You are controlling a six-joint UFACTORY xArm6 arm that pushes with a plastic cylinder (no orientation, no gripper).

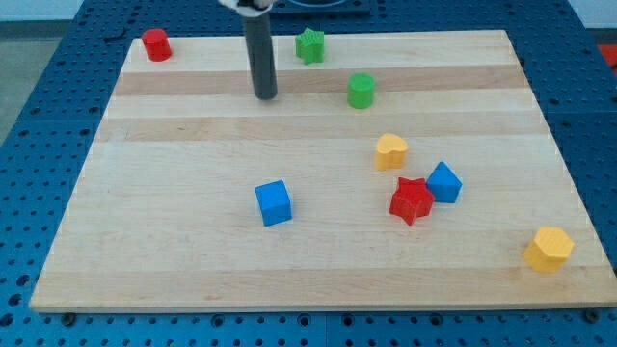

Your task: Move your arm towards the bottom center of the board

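Eight blocks (my tip upper-centre)

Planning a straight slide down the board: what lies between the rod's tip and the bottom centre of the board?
In the camera view, the blue cube sits roughly on that line, below my tip and slightly toward the view's right. Otherwise only bare board lies there.

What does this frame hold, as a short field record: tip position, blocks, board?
surface: pale wooden board on a blue perforated table
my tip: upper middle of board, touching no block
red cylinder block: top-left corner
green star block: top edge, right of rod
green cylinder block: right of tip
yellow heart-shaped block: centre-right
blue cube: centre
red star block: against blue angular block
yellow hexagonal block: bottom right
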